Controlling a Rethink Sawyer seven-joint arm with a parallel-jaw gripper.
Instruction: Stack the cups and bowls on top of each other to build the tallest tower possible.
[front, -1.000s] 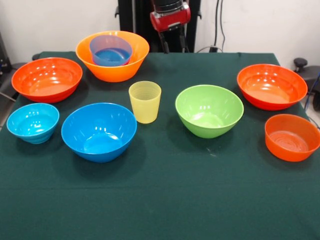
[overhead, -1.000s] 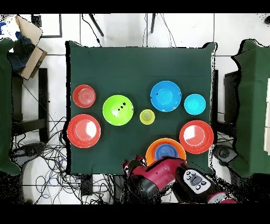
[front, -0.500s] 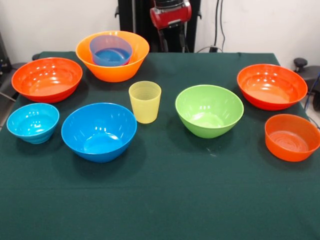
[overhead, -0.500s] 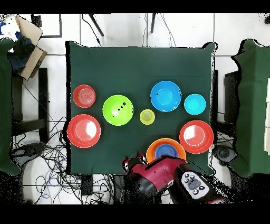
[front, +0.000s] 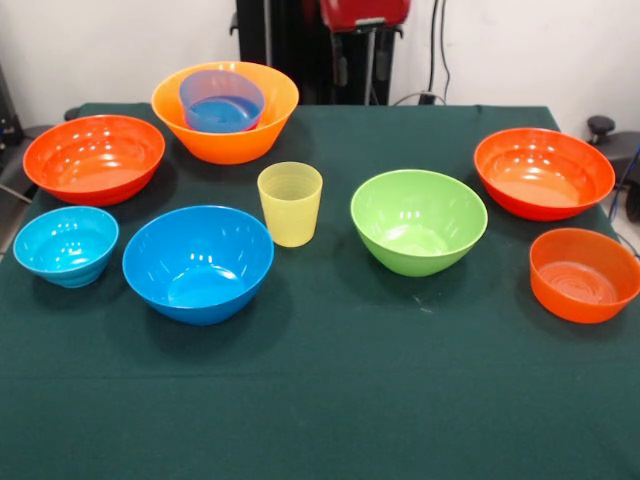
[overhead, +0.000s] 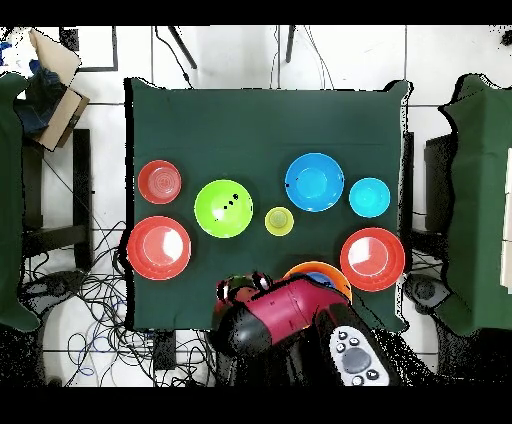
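Observation:
The tower is a large light-orange bowl (front: 232, 146) at the table's far side with a small blue bowl (front: 221, 101) nested in it. The pale-yellow cup (front: 290, 203) stands upright mid-table. Around it sit a red-orange bowl (front: 94, 158), a cyan bowl (front: 66, 245), a big blue bowl (front: 198, 262), a lime green bowl (front: 418, 221), another red-orange bowl (front: 544, 172) and a small orange bowl (front: 584, 274). My gripper (front: 359, 62) hangs open and empty above the table's far edge, to the right of the tower. In the overhead view the arm (overhead: 285, 320) hides most of the orange bowl (overhead: 318, 268).
The dark green table (front: 330, 400) has open cloth along its front. The black pedestal (front: 285, 50) stands behind the far edge. In the overhead view, cables (overhead: 100, 300) lie on the floor and a cardboard box (overhead: 52, 85) sits at the left.
The gripper has risen and shifted right in the front view. In the overhead view the arm has swung over the table edge and now covers most of the orange bowl. The bowls and cup have not moved.

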